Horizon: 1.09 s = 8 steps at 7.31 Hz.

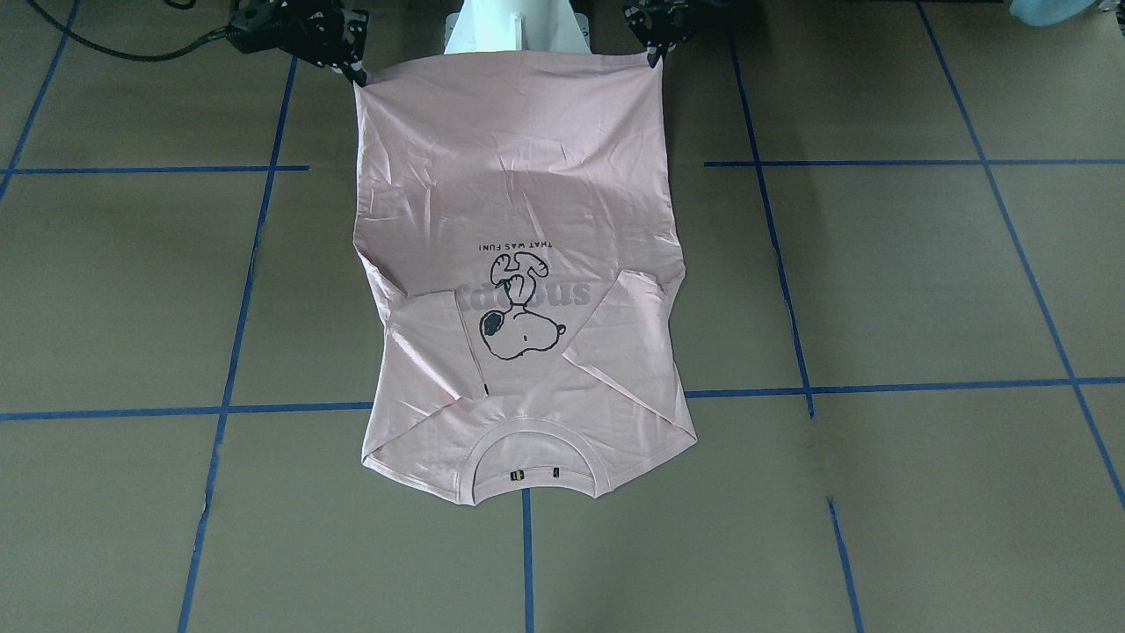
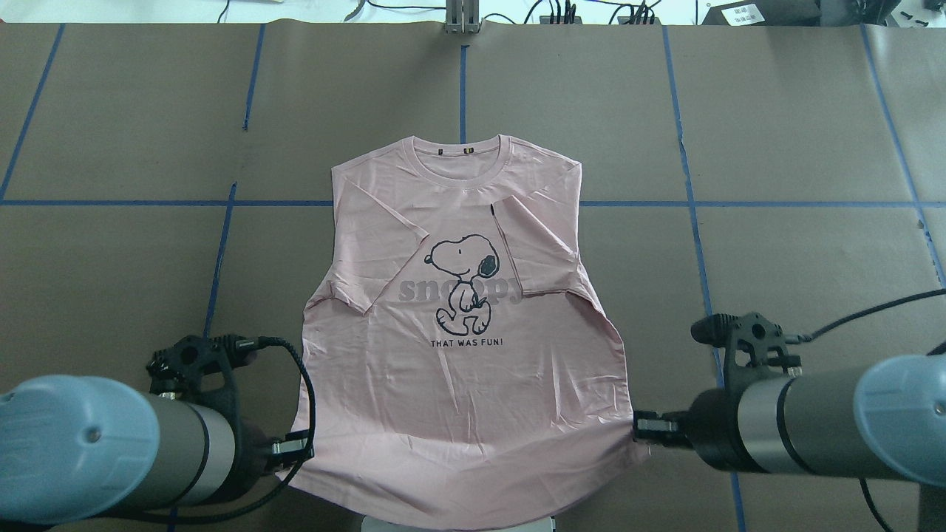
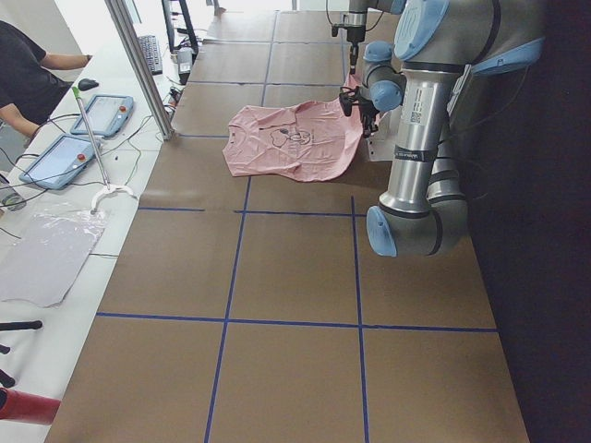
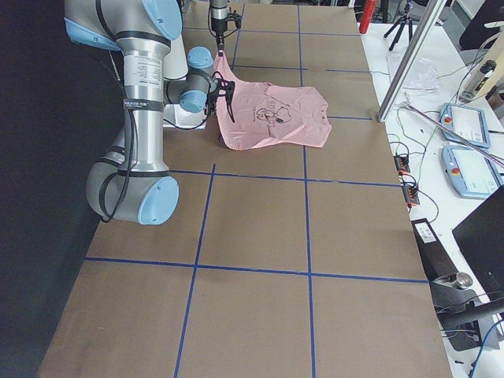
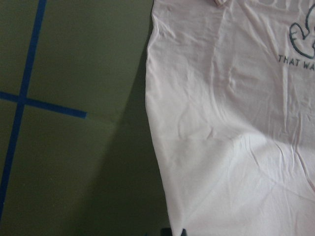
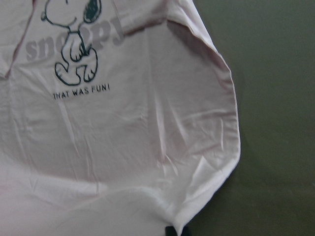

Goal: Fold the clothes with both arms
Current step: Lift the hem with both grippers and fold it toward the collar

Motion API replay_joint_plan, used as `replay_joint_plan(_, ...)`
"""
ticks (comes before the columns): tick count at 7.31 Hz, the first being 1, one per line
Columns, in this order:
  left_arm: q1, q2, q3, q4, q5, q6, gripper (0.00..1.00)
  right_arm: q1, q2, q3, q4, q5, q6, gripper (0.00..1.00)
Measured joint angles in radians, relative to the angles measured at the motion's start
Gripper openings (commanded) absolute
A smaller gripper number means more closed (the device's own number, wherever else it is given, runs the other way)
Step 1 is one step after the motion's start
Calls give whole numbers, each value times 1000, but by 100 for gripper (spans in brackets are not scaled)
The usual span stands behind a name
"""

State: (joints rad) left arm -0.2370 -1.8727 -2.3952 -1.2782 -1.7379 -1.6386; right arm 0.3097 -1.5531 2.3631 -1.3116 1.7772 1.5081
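The light pink T-shirt [image 1: 518,176] lies face up on the brown table, both sleeves folded in over the dog print [image 2: 462,284], collar [image 2: 462,159] at the far side. Its bottom hem near the robot is lifted off the table. My left gripper [image 2: 295,448] is shut on the hem's left corner; it is on the right in the front-facing view [image 1: 655,57]. My right gripper [image 2: 641,428] is shut on the right corner [image 1: 359,75]. The wrist views show the cloth hanging from the fingertips, in the left wrist view [image 5: 236,147] and the right wrist view [image 6: 123,147].
Blue tape lines [image 2: 687,203] cross the brown table. The white pedestal base [image 1: 514,26] stands just behind the lifted hem. An operator [image 3: 28,74] and tablets [image 3: 60,157] sit beyond the table's far edge.
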Motion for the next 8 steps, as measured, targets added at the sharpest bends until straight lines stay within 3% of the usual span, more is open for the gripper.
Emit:
replay_joint_plan(4,-224,-55,161,-61,-1,120,0,274,274,-311,8,-2,-192,0)
replay_joint_plan(6,-337,-119,371,-226,-2,132,0,353,397,-477,13,-2,-214,0)
replay_joint_plan(8,-442,-145,601,-443,-1,154,0,386,459,-674,114,-2,-218,0)
